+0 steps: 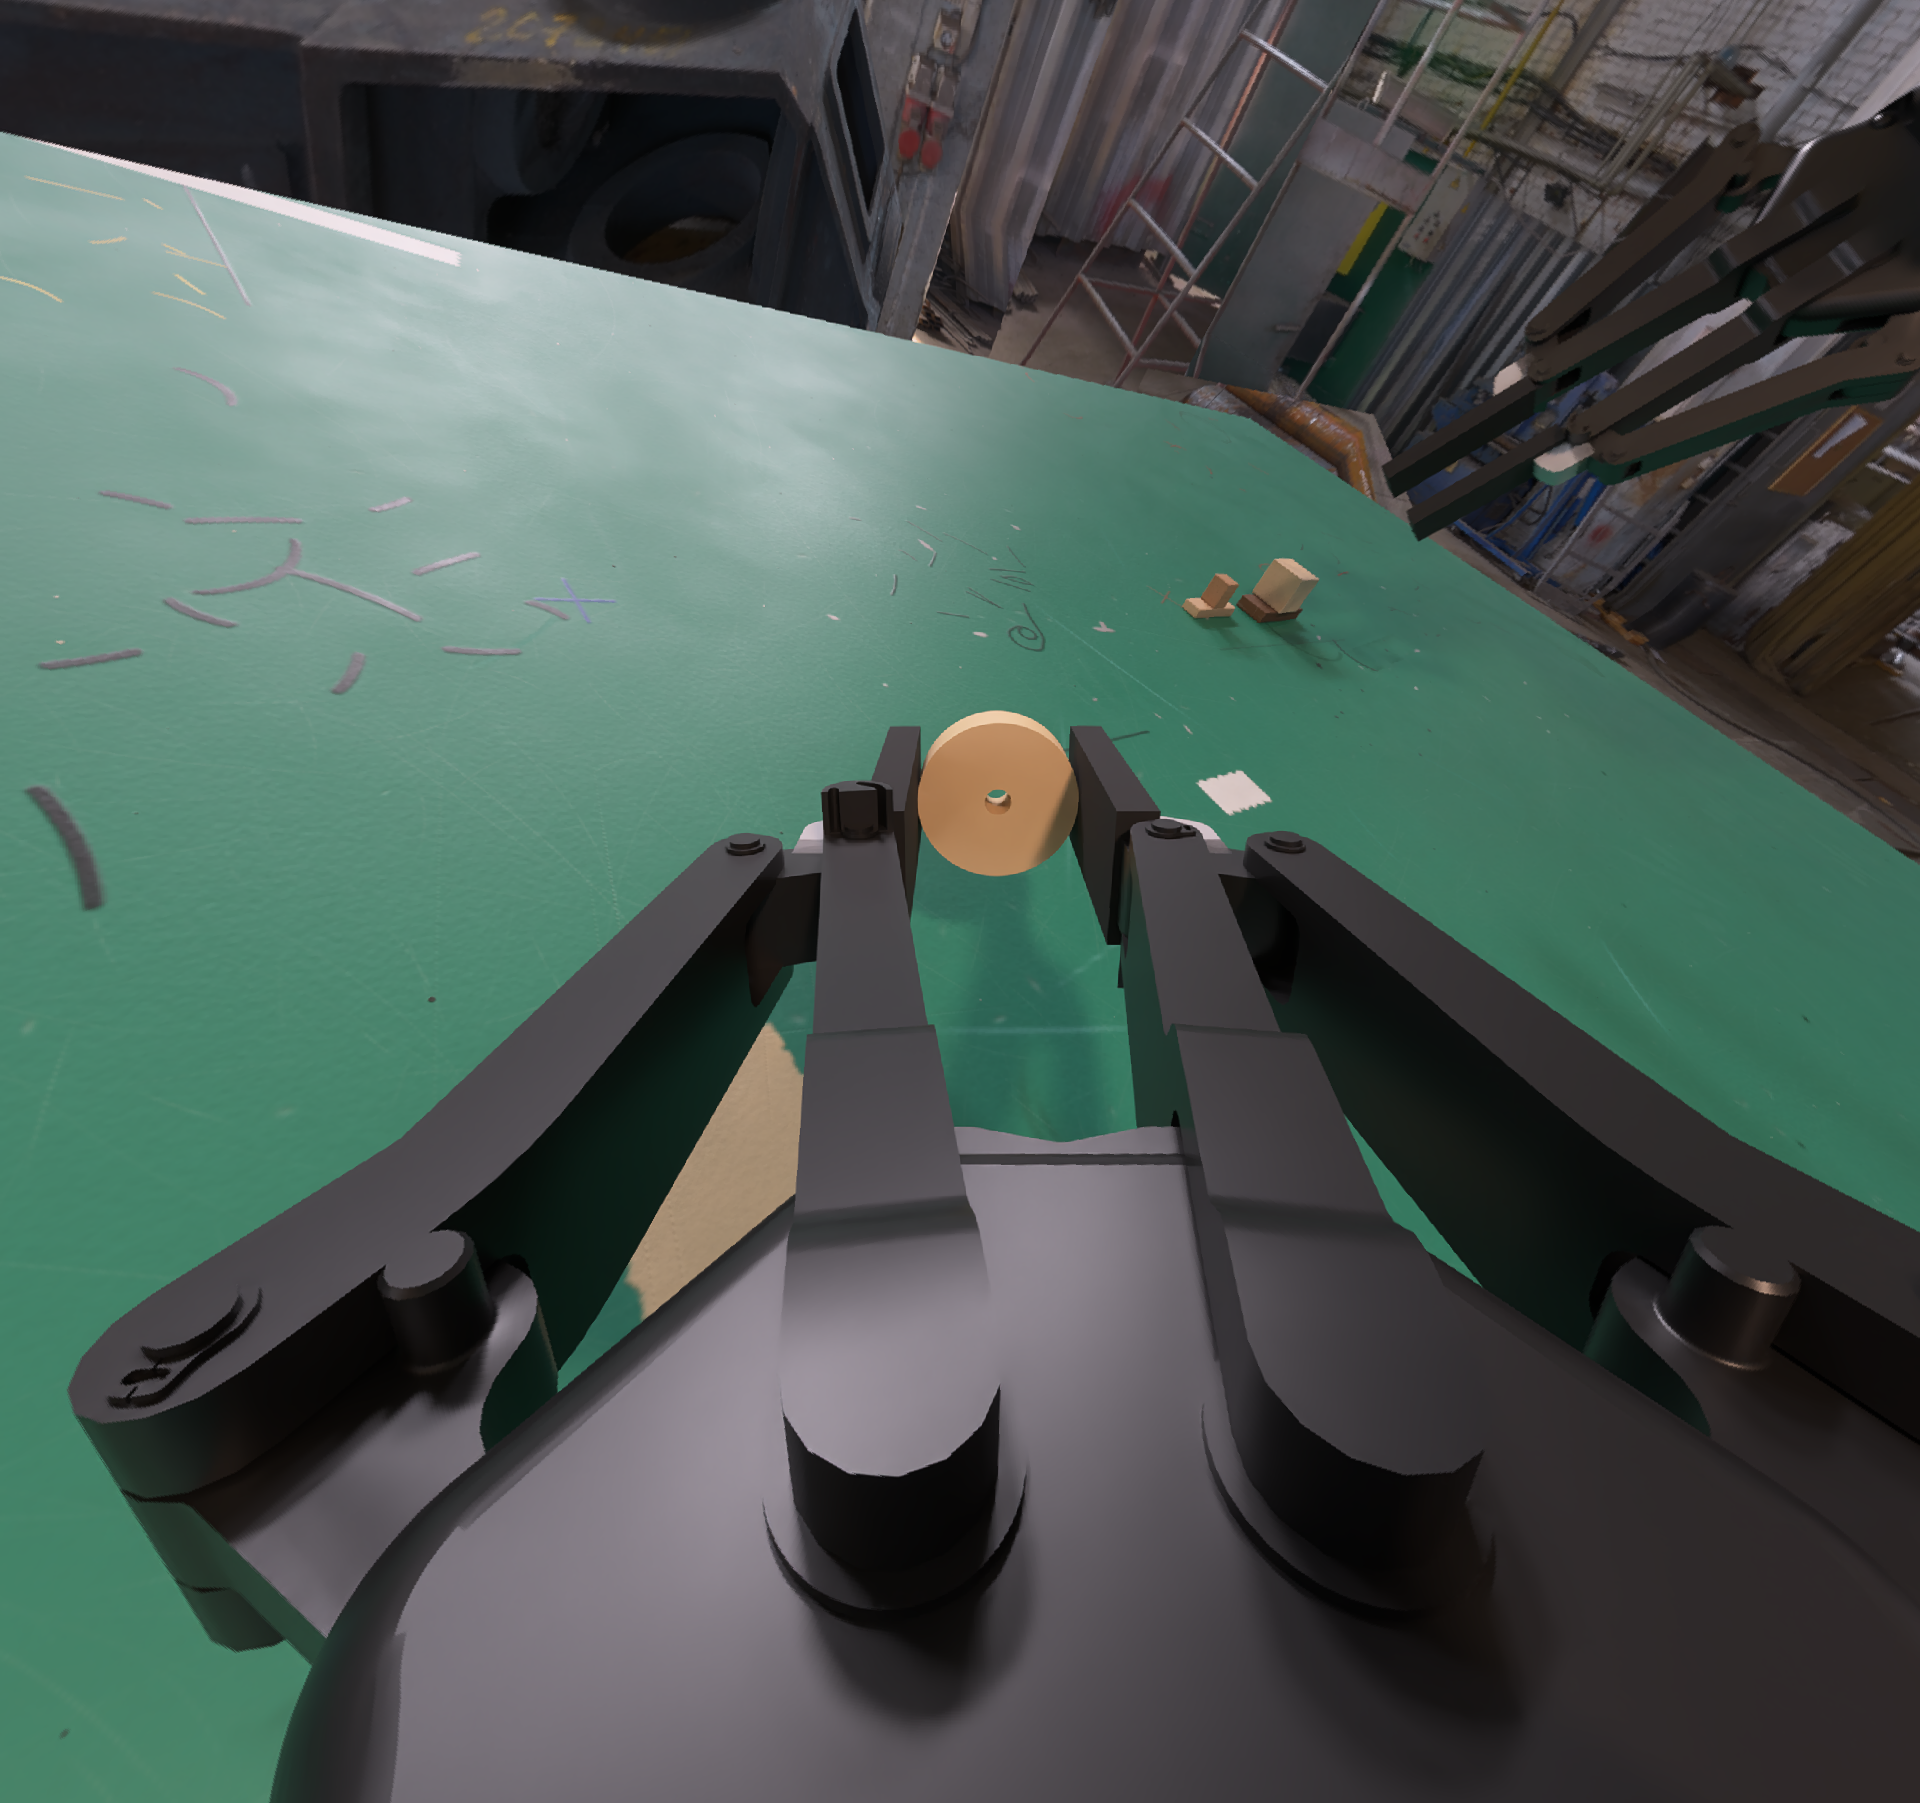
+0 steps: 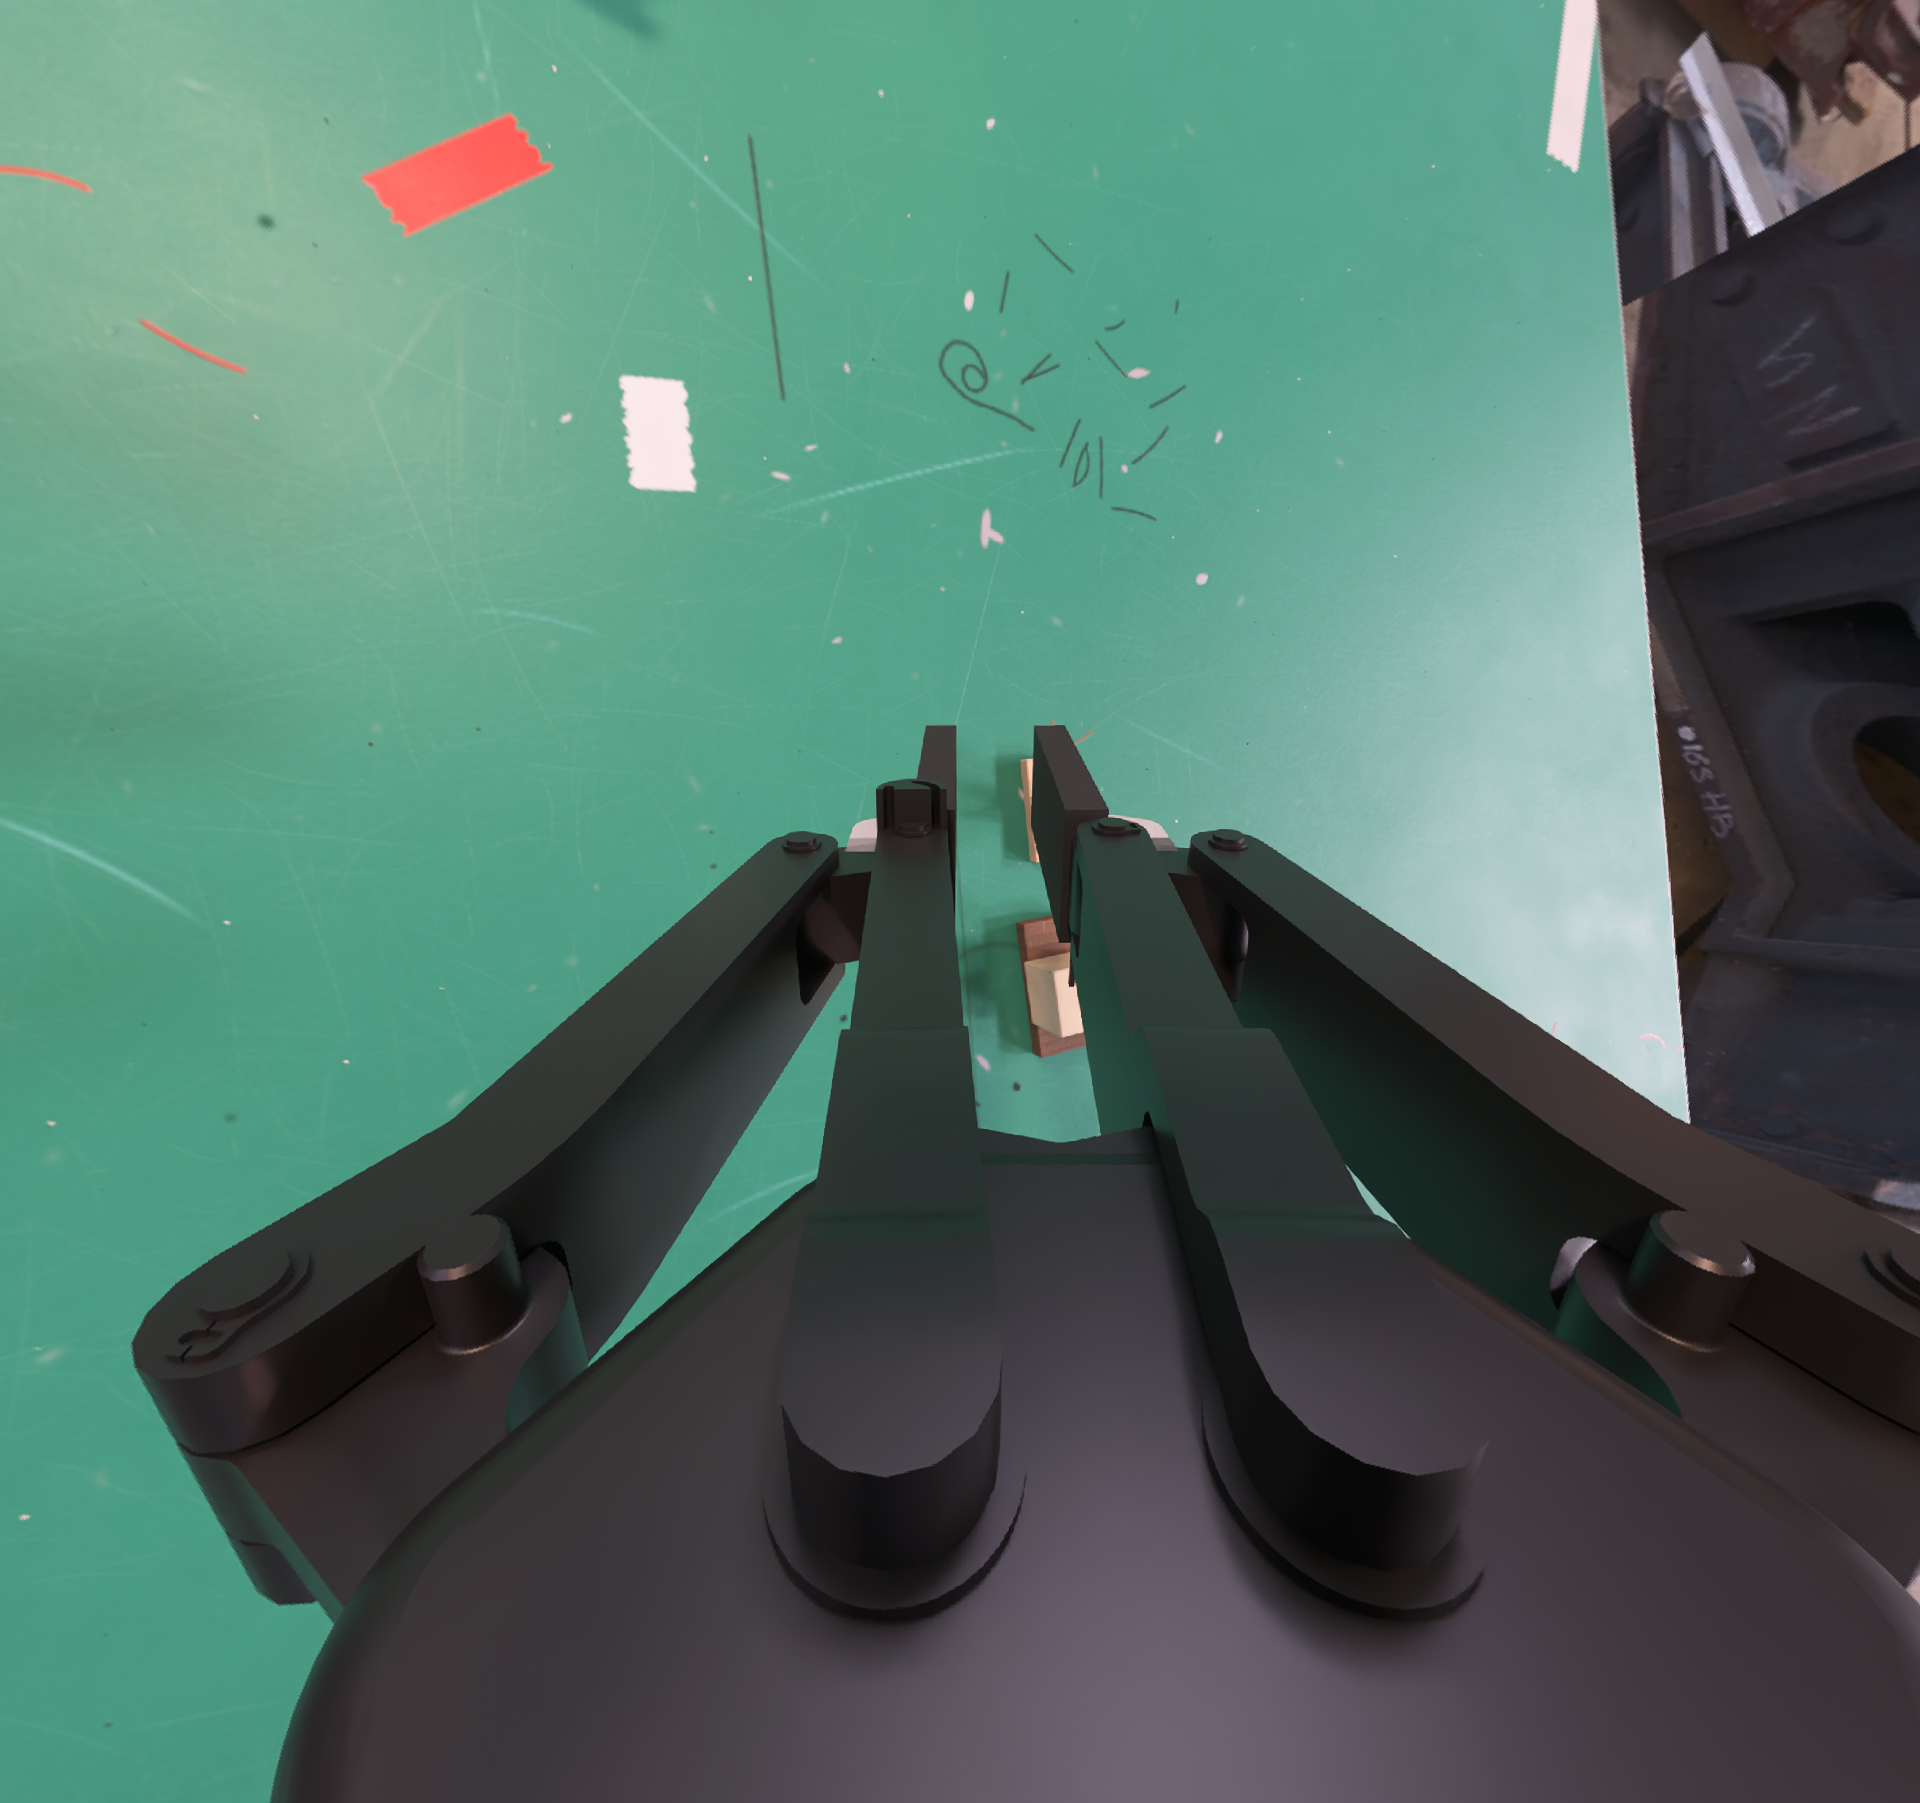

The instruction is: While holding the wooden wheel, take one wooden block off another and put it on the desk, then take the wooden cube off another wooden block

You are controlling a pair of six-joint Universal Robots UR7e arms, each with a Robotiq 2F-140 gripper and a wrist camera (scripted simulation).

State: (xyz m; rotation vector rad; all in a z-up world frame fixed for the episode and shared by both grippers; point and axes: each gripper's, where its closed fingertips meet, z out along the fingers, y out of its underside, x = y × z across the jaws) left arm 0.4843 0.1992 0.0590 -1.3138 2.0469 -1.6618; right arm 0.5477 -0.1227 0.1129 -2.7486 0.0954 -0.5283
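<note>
Green desk [image 1: 520, 465], scratched and taped, carries everything. Above it the left gripper [image 1: 995, 797] clamps the wooden wheel [image 1: 995, 795] between both pads, clear of the surface. Well apart, the right gripper [image 2: 995, 766] hovers over the blocks with its fingers nearly together and nothing between them. A pale wooden cube [image 1: 1288, 587] sits on a dark block [image 1: 1259, 610]; just beside lies a smaller light block [image 1: 1211, 598].

Industrial workshop, heavy dark steel castings [image 1: 582, 91] beside a scratched green desk [image 1: 520, 465], metal ladder [image 1: 1226, 184], corrugated walls, cluttered factory floor beyond
</note>
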